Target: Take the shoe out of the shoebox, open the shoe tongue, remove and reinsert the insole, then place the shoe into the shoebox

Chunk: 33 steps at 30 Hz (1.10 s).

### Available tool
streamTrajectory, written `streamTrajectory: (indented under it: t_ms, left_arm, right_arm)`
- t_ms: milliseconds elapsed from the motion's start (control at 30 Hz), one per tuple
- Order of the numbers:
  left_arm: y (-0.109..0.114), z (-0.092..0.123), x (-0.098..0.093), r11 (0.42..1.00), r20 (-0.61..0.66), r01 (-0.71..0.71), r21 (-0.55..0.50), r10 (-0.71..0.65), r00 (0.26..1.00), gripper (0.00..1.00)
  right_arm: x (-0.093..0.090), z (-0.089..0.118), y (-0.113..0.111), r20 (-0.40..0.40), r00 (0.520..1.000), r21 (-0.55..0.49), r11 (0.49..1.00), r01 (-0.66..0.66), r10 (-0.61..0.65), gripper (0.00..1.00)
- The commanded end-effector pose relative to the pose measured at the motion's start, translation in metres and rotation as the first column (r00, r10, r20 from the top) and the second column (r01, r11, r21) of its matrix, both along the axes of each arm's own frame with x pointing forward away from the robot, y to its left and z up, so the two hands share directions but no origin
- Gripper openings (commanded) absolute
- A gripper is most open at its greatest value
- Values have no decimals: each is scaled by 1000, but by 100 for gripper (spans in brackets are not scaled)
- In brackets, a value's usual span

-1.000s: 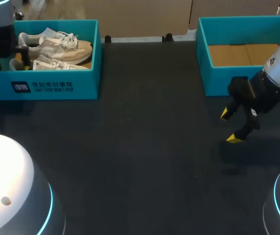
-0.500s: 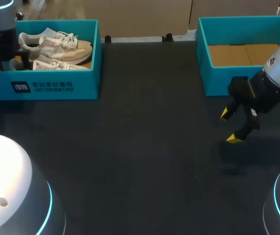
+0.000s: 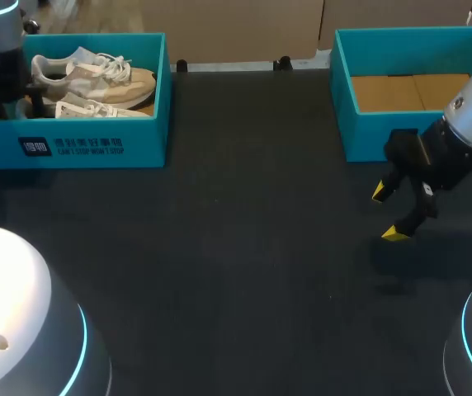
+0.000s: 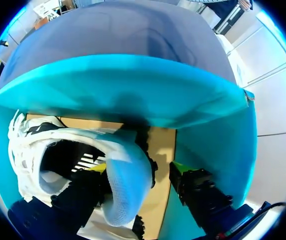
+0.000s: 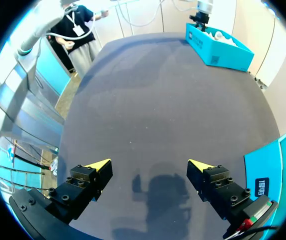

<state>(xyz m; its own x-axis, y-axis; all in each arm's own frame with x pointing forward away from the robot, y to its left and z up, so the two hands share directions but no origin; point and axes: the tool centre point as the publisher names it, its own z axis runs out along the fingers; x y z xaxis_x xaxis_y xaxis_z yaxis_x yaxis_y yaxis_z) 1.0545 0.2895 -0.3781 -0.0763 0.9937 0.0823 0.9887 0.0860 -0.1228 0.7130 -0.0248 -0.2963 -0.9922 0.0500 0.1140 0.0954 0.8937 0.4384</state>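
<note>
My left jaws, wide astride the shoe (image 4: 123,175) heel in the upper-left box (image 3: 96,144), may pinch only soft collar and slip

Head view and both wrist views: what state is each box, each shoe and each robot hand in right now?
Left shoebox: open, no lid, two shoes inside.
Far shoe: lying in the left shoebox, laced.
Near shoe: lying in the left shoebox, laced.
Right box: open, nothing in it.
Left hand: open, down in the left shoebox, a shoe's heel between its fingers, not clamped.
Right hand: open, empty, over the table.
</note>
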Motion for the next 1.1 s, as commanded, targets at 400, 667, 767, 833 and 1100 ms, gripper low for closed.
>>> streamTrajectory:
  t_ms: [400, 667, 767, 833, 1100]
  left_arm:
    - [-2, -14, -3, 998, -21, 44, 33, -44, 999, 33]
    - [4, -10, -1, 998, -21, 42, 38, -41, 999, 0]
    - [6, -8, -2, 998, -20, 44, 41, -43, 999, 0]
    - [8, -7, -2, 998, -17, 49, 48, -48, 999, 0]
    - [19, 9, 4, 996, 0, 43, 78, -43, 999, 0]
  right_arm:
    - [-1, -1, 0, 2, 1000, -2, 1000, 1, -1, 100]
    - [-1, -1, 0, 2, 1000, -2, 1000, 1, -1, 100]
    - [-1, -1, 0, 2, 1000, -2, 1000, 1, -1, 100]
    - [-1, -1, 0, 2, 1000, -2, 1000, 1, -1, 100]
    - [-1, -1, 0, 2, 1000, -2, 1000, 1, -1, 100]
